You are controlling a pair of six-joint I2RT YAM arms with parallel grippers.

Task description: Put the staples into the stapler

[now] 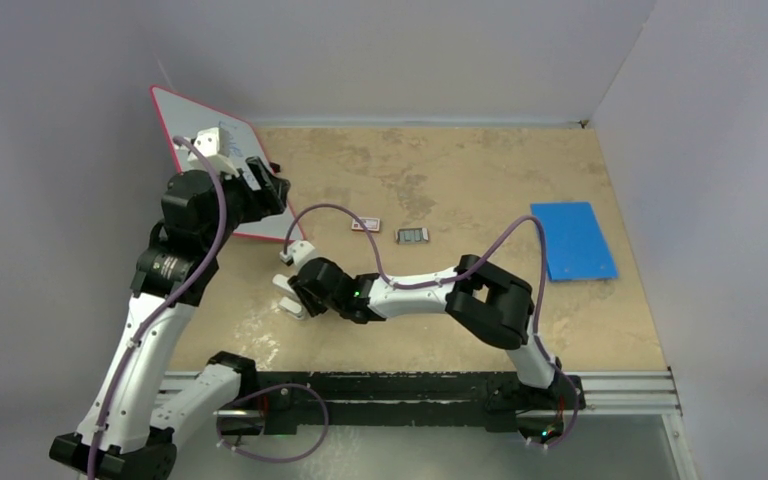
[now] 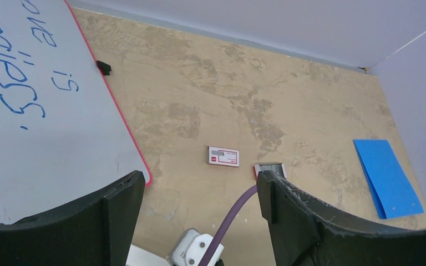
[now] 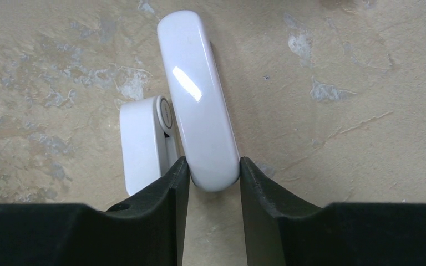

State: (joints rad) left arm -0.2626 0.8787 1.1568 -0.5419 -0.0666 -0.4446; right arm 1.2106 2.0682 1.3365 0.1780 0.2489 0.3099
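Observation:
The white stapler (image 1: 288, 297) lies on the tan table left of centre. In the right wrist view its long rounded arm (image 3: 199, 100) stands swung apart from the shorter base (image 3: 141, 144). My right gripper (image 3: 212, 163) has both fingers pressed against the sides of that arm's near end. The staples (image 1: 412, 235), a small dark grey ribbed block, lie farther back at mid-table; in the left wrist view the staples (image 2: 270, 168) are partly hidden behind one finger. My left gripper (image 2: 199, 180) hangs open high over the left side, holding nothing.
A red-and-white little box (image 1: 365, 224) lies just left of the staples. A red-edged whiteboard (image 1: 200, 130) with blue writing leans at the back left. A blue sheet (image 1: 572, 240) lies at the right. A small black piece (image 2: 104, 67) sits by the whiteboard's edge.

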